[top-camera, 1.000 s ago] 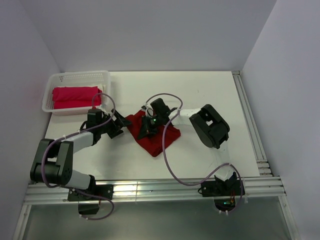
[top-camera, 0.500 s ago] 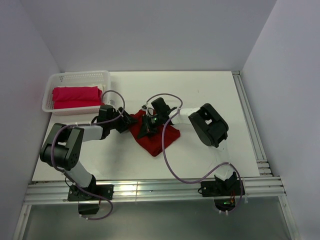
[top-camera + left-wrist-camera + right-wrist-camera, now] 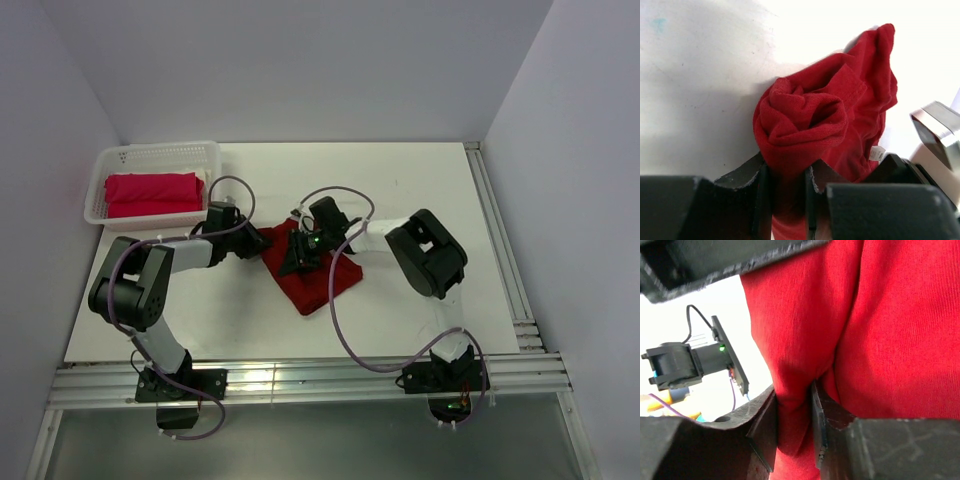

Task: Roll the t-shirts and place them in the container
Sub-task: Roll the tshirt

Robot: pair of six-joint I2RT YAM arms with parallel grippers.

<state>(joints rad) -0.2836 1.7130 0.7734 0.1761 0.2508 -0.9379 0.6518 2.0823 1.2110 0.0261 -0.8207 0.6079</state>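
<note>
**A:** Starting closest in, what are the left fingers (image 3: pixel 762 205) doing?

**B:** They are pinching a fold of the dark crimson t-shirt (image 3: pixel 805 117). The gap between them is narrow, and red cloth is filling it.

**A:** And just past them?

**B:** Just beyond the fingertips, the shirt's end is curling into a loose spiral roll that is lying on the white counter (image 3: pixel 700 75). A small white tag (image 3: pixel 876 152) is showing to the right of the roll, near the right-hand finger.

**A:** Are the right fingers (image 3: pixel 767 432) holding anything?

**B:** Yes, they are gripping the same shirt. A ridge of cloth is running down between them, and both are pressing against it. More of the shirt is filling the space above them and to their right.

**A:** How are the two pairs sitting relative to each other?

**B:** Seen from above, they are sitting near one another. The left pair is biting the shirt's left edge, and the right pair is working just beside it, over the cloth. The rest of the shirt is spreading flat on the counter on the near side of the right fingers.

**A:** Anything else nearby?

**B:** Close by, just to the left of the left fingers and beyond them, a white basket (image 3: pixel 160 148) is standing at the counter's far-left corner. The pinkish-red t-shirt (image 3: pixel 150 194) is lying inside it as a bundle, taking up most of the basket.
</note>
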